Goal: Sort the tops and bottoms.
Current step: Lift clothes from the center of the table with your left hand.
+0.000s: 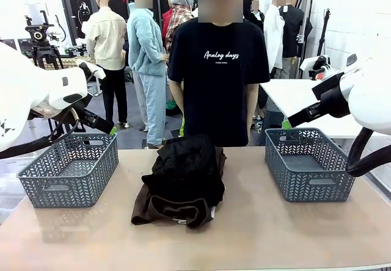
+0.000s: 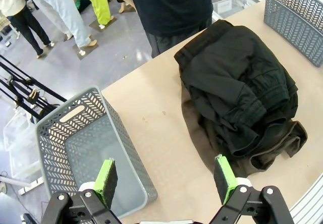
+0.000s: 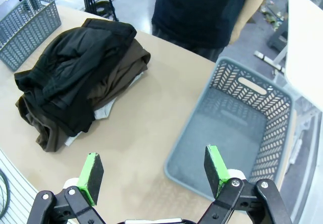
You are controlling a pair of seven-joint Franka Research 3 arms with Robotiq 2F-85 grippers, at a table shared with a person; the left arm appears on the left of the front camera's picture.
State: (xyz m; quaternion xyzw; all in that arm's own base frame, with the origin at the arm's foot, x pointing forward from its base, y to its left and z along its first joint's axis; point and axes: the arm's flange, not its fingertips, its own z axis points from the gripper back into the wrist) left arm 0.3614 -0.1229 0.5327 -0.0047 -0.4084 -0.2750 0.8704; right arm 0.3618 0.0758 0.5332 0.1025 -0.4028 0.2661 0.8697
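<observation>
A pile of clothes lies mid-table. The bottoms are a plain black garment [image 1: 186, 167] on top and a dark brown one [image 1: 165, 210] under it. From the right wrist view the black one [image 3: 75, 67] covers the brown one [image 3: 123, 70], and a strip of light grey cloth [image 3: 103, 111], the tops, peeks out beneath. My left gripper [image 1: 105, 126] hangs open above the left basket; in its own view the open left gripper [image 2: 165, 178] sits between basket and pile [image 2: 237, 82]. My right gripper [image 1: 292, 121] is open over the right basket, again the right gripper [image 3: 153, 169] with nothing between its pads.
A grey mesh basket [image 1: 61, 191] stands at the table's left and another [image 1: 317, 188] at its right; each holds nothing. A person in a black T-shirt with white script [image 1: 220, 82] stands at the far edge. Bare tabletop [image 1: 256, 234] lies in front of the pile.
</observation>
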